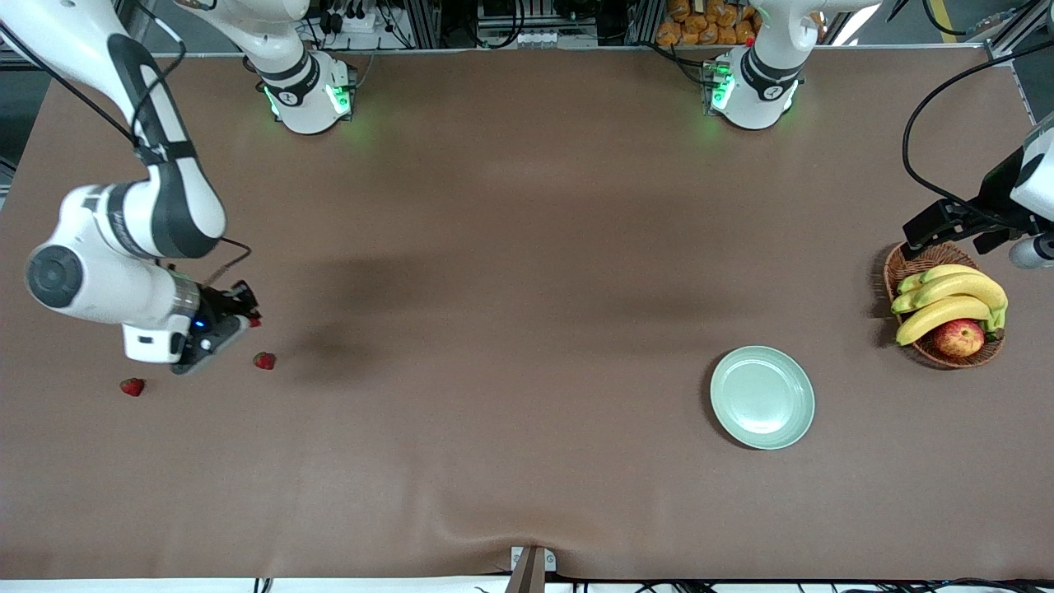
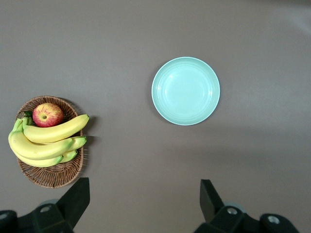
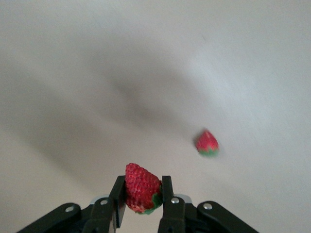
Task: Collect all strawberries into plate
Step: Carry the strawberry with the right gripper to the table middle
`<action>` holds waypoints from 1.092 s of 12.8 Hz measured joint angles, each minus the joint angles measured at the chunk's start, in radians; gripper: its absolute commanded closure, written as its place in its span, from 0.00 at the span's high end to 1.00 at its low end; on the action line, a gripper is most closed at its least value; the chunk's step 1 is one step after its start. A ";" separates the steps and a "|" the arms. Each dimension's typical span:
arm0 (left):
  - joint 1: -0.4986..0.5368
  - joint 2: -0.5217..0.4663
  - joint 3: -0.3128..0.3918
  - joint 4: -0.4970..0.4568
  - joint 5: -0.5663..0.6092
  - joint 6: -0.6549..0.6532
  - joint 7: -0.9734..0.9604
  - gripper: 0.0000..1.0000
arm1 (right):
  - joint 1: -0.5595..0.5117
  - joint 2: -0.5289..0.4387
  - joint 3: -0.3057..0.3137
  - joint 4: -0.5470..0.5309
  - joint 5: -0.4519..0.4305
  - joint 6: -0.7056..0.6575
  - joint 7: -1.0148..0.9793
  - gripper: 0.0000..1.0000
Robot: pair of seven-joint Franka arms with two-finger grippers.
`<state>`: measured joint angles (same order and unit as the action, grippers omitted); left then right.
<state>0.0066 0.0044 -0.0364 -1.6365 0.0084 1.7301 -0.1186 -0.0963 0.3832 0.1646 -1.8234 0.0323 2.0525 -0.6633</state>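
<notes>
From the front view, the brown desk (image 1: 527,247) lies broad and mostly bare across its middle. The right gripper (image 1: 247,311) hangs low over the right arm's end of the desk, its jaws closed on a strawberry (image 1: 254,322). A second strawberry (image 1: 264,361) lies on the desk just beside that gripper, nearer the camera, and a third strawberry (image 1: 132,386) lies close to that end's edge. The plate (image 1: 762,397) sits toward the left arm's end, well apart from all three berries, with open desk between. The wicker basket (image 1: 939,350) of bananas (image 1: 947,301) and an apple (image 1: 958,337) stands near the plate, closer to the desk's edge. The left arm waits above the basket.

In the left wrist view, the left gripper (image 2: 143,204) shows jaws spread wide and holding nothing, high over the plate (image 2: 185,91) and basket (image 2: 53,174).

In the right wrist view, the held strawberry (image 3: 142,189) sits pinched between the fingers (image 3: 167,196); another strawberry (image 3: 207,143) rests on the desk below, apart.
</notes>
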 measured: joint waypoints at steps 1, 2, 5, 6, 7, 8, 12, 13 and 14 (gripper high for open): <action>0.000 0.000 0.000 0.000 0.000 0.000 0.000 1.00 | 0.032 0.044 0.000 0.046 0.008 0.002 0.000 0.00; -0.001 0.000 0.000 0.000 0.000 0.000 0.000 1.00 | 0.063 0.087 0.001 0.089 0.014 0.004 0.000 0.00; -0.004 0.001 -0.001 0.000 0.000 0.000 0.000 1.00 | 0.170 0.198 0.001 0.184 0.082 0.041 0.000 0.00; -0.005 0.001 -0.001 0.000 0.000 0.000 0.000 1.00 | 0.198 0.219 0.001 0.198 0.112 0.051 0.000 0.00; -0.005 0.002 -0.001 0.000 0.000 0.000 0.000 1.00 | 0.222 0.231 0.001 0.208 0.141 0.054 0.000 0.00; -0.004 0.002 -0.001 0.000 0.000 0.000 0.000 1.00 | 0.246 0.236 0.001 0.217 0.166 0.056 0.000 0.00; -0.004 0.003 -0.001 0.000 0.000 0.000 0.000 1.00 | 0.381 0.239 0.004 0.247 0.206 0.148 0.000 0.00; -0.004 0.003 -0.001 0.000 0.000 0.000 0.000 1.00 | 0.421 0.246 0.004 0.247 0.207 0.195 0.002 0.00; -0.004 0.003 -0.001 0.000 0.000 0.000 0.000 1.00 | 0.457 0.259 0.004 0.247 0.208 0.244 0.003 0.00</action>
<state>0.0027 0.0075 -0.0376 -1.6367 0.0084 1.7301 -0.1186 0.3610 0.6427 0.1683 -1.5769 0.2405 2.2961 -0.6606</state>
